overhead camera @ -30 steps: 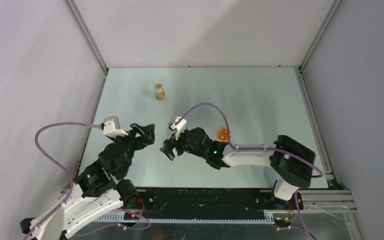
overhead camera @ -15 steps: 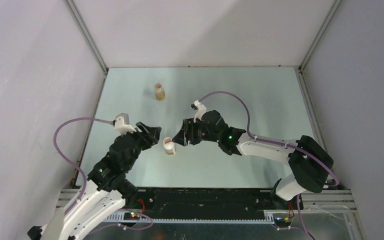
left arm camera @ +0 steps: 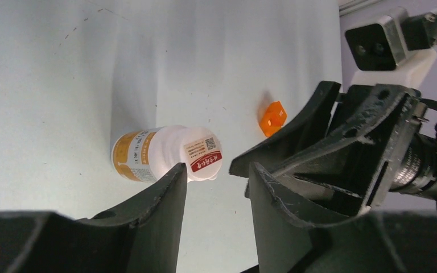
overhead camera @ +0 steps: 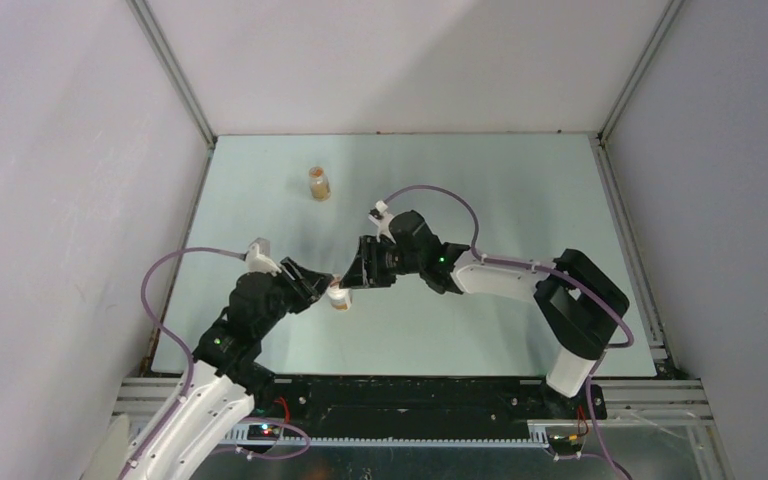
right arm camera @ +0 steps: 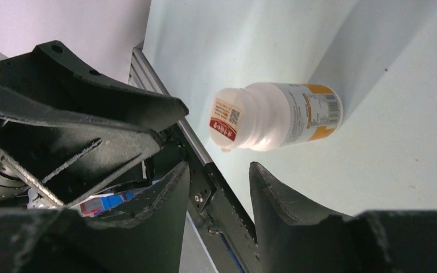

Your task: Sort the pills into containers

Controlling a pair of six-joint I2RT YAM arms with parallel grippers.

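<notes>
Pale green table (overhead camera: pixel 520 200): small white orange-labelled plastic pill bottle (overhead camera: pixel 339 297) stands between left claw (overhead camera: pixel 320 287) and right claw (overhead camera: pixel 352 279), both parted, empty; likely light, stiff, slick, so grip its body.

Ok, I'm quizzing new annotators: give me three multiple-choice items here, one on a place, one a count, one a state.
1. Where is the white pill bottle? A between left gripper and right gripper; B far right corner; C on a rail.
2. How many bottles on the table? A one; B two; C four.
3. The white bottle is: A held by the left; B held by the right; C ungripped.
Answers: A, a gripper flanks each side; B, it plus the small amber bottle; C, both wrist views show it beyond open jaws.
</notes>
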